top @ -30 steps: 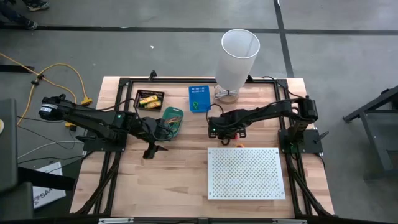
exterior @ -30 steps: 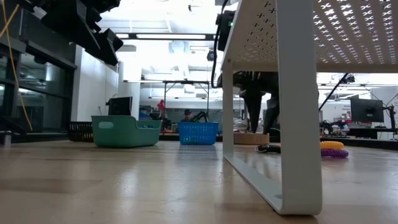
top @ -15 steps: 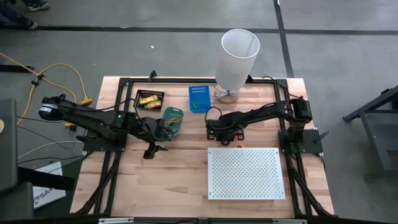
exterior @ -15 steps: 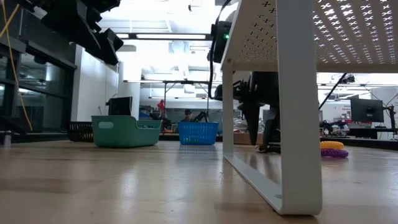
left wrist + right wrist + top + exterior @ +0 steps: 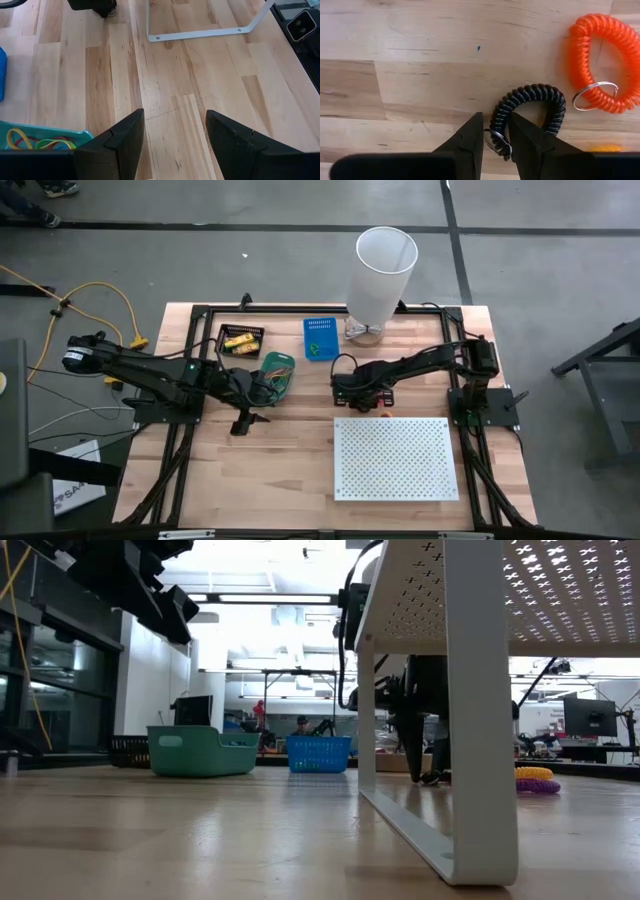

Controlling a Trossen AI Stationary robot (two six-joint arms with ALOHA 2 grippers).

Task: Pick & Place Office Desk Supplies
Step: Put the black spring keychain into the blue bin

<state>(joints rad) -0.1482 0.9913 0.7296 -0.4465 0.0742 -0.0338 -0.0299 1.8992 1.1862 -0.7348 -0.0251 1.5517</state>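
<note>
A black coil wristband (image 5: 530, 107) with a metal key ring lies flat on the wooden table, and an orange coil (image 5: 602, 65) with its own ring lies beside it. My right gripper (image 5: 495, 132) points straight down at mid-table (image 5: 345, 392). It is open by a narrow gap, with one finger on either side of the black coil's ring end. My left gripper (image 5: 175, 130) hangs open over bare wood next to the teal tray (image 5: 278, 370), which holds rubber bands (image 5: 40, 142). My right gripper comes from above, and its fingertips (image 5: 475, 132) stand astride the black coil's end (image 5: 496, 131), where the ring sits. The coil lies flat on the table. I cannot tell whether the fingers touch it.
A white perforated board (image 5: 392, 458) stands on legs just in front of my right gripper. A tall white bin (image 5: 380, 275), a blue basket (image 5: 320, 338) and a black tray of yellow packs (image 5: 242, 340) line the far edge. Purple and yellow coils (image 5: 535, 780) lie close by.
My right gripper has come down onto the black coil and drifted slightly toward the table's left. Its finger gap has stayed the same, and the coil has stayed on the table.
</note>
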